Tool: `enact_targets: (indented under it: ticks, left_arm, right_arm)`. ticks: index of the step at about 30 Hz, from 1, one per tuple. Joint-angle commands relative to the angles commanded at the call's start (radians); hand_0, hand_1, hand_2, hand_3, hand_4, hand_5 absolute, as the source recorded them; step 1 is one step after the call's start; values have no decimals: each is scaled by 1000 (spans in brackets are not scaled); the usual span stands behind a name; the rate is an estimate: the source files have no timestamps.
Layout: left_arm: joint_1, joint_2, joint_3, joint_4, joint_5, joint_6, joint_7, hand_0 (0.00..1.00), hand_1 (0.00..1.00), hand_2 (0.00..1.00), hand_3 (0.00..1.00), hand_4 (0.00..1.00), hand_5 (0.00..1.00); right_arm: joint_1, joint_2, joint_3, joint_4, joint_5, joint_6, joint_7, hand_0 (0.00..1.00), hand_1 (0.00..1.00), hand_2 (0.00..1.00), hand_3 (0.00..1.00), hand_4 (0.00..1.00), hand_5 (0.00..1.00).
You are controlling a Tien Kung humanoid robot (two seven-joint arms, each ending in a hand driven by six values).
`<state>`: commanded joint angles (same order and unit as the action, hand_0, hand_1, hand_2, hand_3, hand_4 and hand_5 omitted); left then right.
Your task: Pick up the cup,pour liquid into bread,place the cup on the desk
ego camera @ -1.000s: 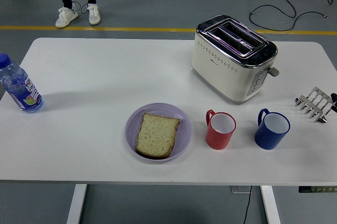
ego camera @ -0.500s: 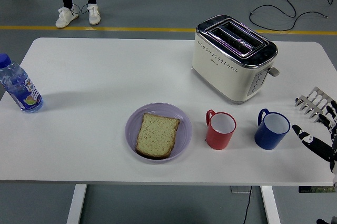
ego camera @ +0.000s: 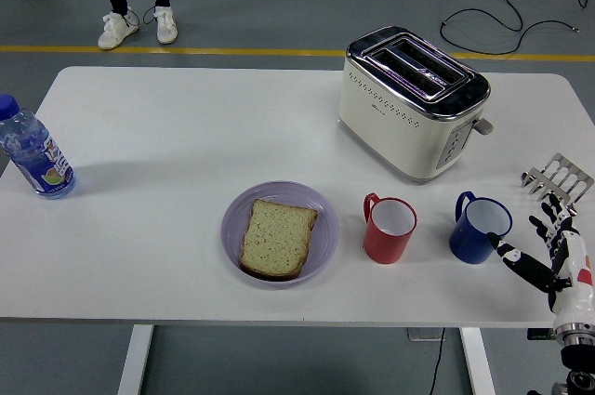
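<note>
1. The right hand (ego camera: 548,251) reaches in at the table's (ego camera: 167,153) near right corner, fingers spread and holding nothing, its thumb just beside the blue cup (ego camera: 480,228); whether they touch is unclear.
2. The blue cup and a red cup (ego camera: 389,229) stand upright near the front edge.
3. Left of them, bread (ego camera: 277,238) lies on a purple plate (ego camera: 232,218).
4. A toaster (ego camera: 410,102) stands toward the far right.
5. A bottle (ego camera: 32,151) is cut off at the left edge.
6. A metal rack (ego camera: 558,177) at the right edge is partly hidden behind the fingers.

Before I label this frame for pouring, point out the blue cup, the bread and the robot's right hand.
blue cup (ego camera: 479,230): head view, on its outer wall.
bread (ego camera: 277,236): head view, middle of the slice.
right hand (ego camera: 548,251): head view, middle of the hand, fingers spread.
</note>
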<state>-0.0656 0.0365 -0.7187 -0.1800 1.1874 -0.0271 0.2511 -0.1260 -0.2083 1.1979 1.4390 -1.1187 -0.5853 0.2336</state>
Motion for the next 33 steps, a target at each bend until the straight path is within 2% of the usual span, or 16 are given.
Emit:
enact_targets:
  ticks: [17,33]
  left_arm:
    - [-3,-3,-1,0,3,0,1,656,693,713,608,344,929]
    - [-7,-4,-3,0,7,-1,2,655,692,713,607,344,929]
  right_arm:
    - [51,21,-70,-94,39,4,21,951,863,961,998,998,110]
    - [134,49,-106,-198,82,5,38,946,863,956,998,998,117]
